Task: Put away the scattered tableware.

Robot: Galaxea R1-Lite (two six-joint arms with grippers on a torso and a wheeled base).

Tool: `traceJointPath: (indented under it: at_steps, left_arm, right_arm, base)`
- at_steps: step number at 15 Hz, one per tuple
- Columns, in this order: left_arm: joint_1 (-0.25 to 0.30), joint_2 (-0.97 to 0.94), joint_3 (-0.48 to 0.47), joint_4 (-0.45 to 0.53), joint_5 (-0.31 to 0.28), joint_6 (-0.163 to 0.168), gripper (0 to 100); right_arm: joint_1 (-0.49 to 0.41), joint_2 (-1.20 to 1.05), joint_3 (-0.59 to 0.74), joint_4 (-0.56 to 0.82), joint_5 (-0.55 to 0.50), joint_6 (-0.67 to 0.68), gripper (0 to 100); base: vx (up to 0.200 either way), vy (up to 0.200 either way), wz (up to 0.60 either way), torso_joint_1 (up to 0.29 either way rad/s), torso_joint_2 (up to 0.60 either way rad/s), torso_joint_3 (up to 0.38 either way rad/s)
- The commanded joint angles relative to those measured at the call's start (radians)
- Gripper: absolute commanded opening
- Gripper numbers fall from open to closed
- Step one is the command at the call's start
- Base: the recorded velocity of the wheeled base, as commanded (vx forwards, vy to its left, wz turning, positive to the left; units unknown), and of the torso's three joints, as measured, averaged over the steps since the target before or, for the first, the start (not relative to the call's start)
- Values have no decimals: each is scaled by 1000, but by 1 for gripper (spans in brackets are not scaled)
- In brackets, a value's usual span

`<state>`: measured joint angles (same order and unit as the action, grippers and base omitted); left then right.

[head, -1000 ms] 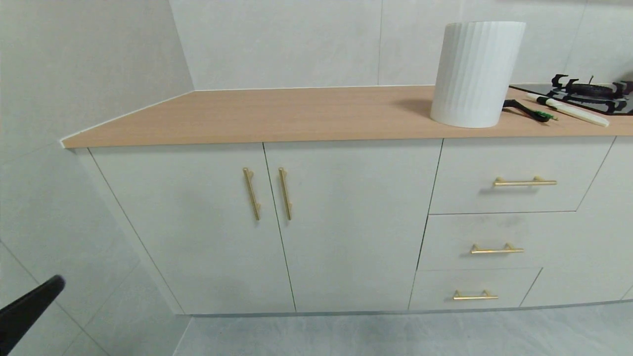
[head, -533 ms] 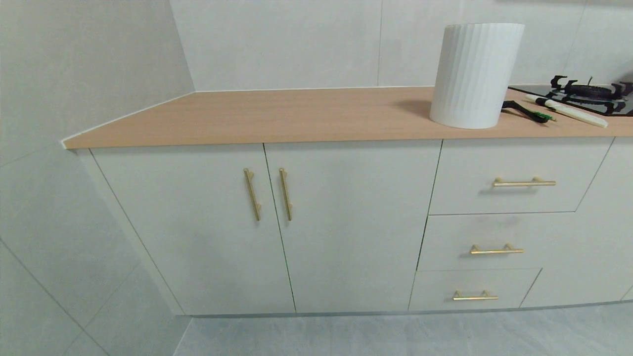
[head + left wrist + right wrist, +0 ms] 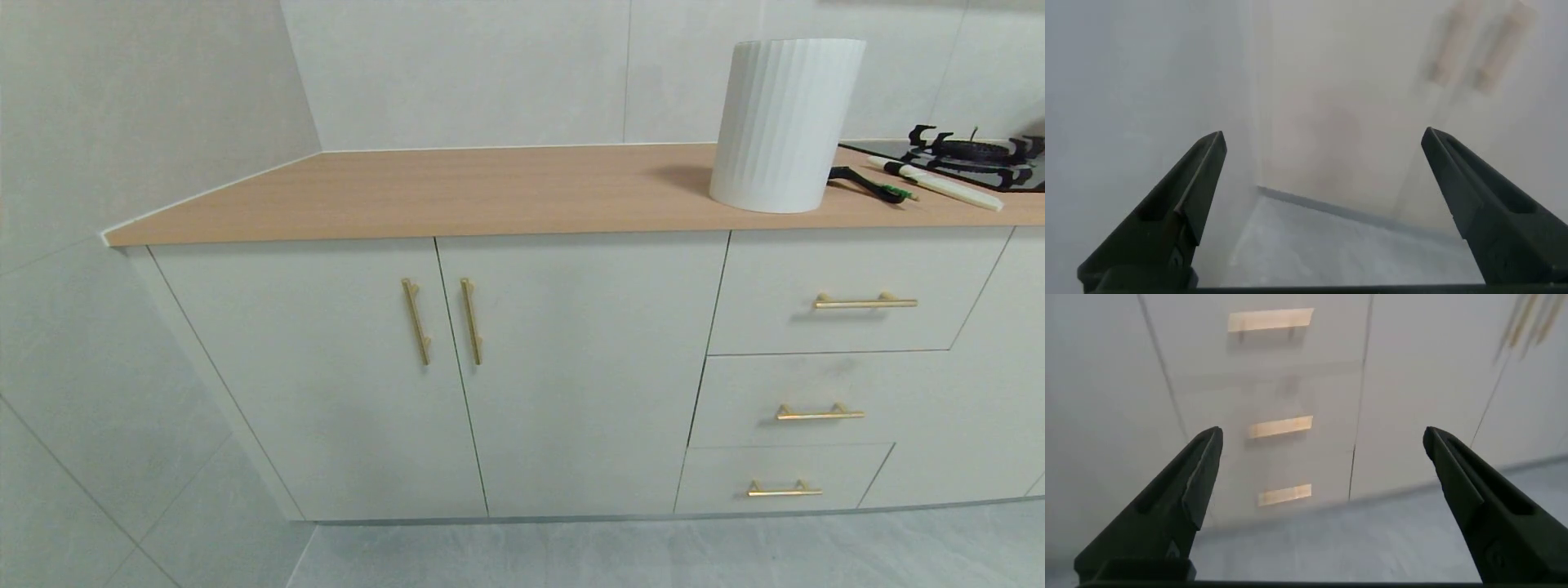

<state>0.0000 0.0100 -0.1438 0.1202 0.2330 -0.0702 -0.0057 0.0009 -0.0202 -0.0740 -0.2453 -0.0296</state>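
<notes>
Black-handled utensil point(image 3: 869, 183) and pale slim utensil point(image 3: 939, 181) are noted lying flat just beside the white ribbed holder point(image 3: 785, 122). Both are judged light, stiff and slippery, best taken mid-handle. Left gripper point(image 3: 1323, 137) and right gripper point(image 3: 1323, 433) are held wide and empty, well below the holder.

1. The black utensil point(image 3: 867, 181) is partly hidden behind the white container point(image 3: 785, 122).
2. The hob point(image 3: 971, 152) is cut off by the head view's right edge.
3. The door handles point(image 3: 1451, 41) are seen blurred in the left wrist view.
</notes>
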Motion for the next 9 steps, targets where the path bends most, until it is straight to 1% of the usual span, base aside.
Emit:
traceJointPath:
  at_steps: [1, 2, 3, 4, 5, 6, 7, 9]
  left_arm:
    - [2, -10, 90, -45, -83, 35, 100]
    - [2, -10, 95, -54, -96, 36, 100]
    - [2, -10, 102, -82, -158, 41, 100]
    - [2, -10, 101, -82, -181, 53, 100]
    - [2, -10, 104, -82, -198, 87, 100]
    - [2, -10, 144, -113, -205, 138, 100]
    - [0, -10, 144, -120, -208, 144, 100]
    - [-2, -10, 144, -119, -208, 127, 100]
  right_arm:
    - [0, 2, 20, 14, 26, -7, 100]
    - [0, 2, 20, 13, 35, -9, 100]
    - [1, 2, 20, 13, 100, -7, 100]
    - [1, 2, 20, 13, 153, -9, 100]
    - [1, 2, 20, 13, 178, -9, 100]
    - [3, 1, 20, 33, 213, -18, 100]
    - [4, 2, 20, 73, 258, -43, 100]
    - [3, 2, 20, 57, 274, -49, 100]
  base:
    - [0, 0, 0, 0, 0, 0]
    - [0, 0, 0, 0, 0, 0]
    - [0, 0, 0, 0, 0, 0]
    - [0, 0, 0, 0, 0, 0]
    - [0, 0, 0, 0, 0, 0]
    - [0, 0, 0, 0, 0, 0]
    - [0, 0, 0, 0, 0, 0]
    - [0, 0, 0, 0, 0, 0]
